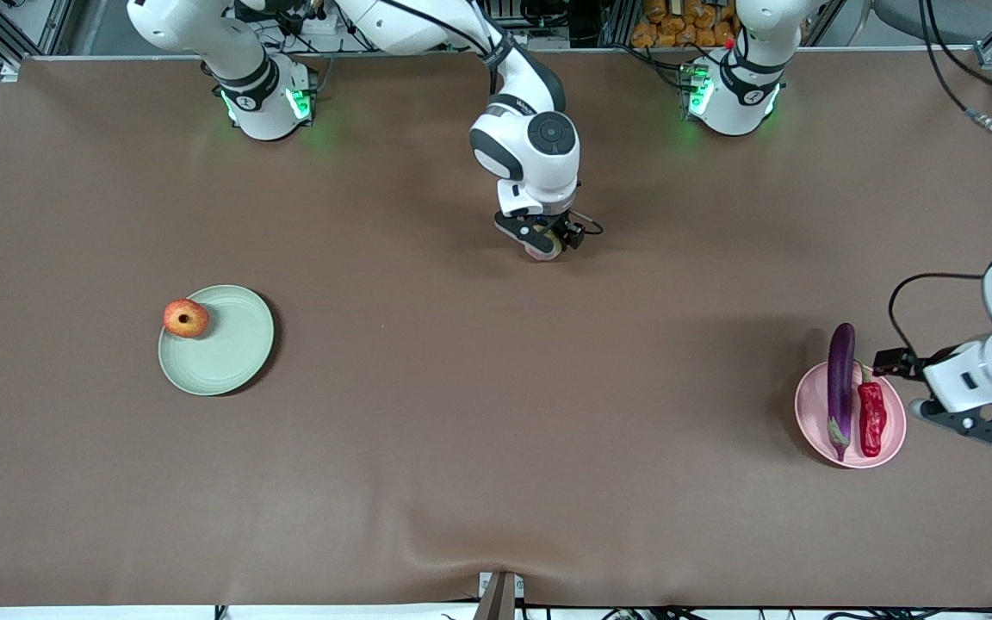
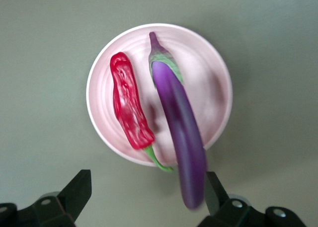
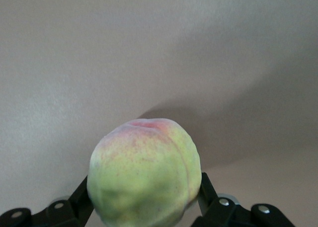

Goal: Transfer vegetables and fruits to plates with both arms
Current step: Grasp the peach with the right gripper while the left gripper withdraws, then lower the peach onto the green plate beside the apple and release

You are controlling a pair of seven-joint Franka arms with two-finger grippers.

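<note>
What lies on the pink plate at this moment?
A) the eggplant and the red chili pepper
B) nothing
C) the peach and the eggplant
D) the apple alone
A: the eggplant and red chili pepper lie side by side on the pink plate; the apple sits on the green plate.

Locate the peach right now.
The peach sits between the right hand's fingers, over the table's middle, nearer the robots' bases than either plate.
</note>
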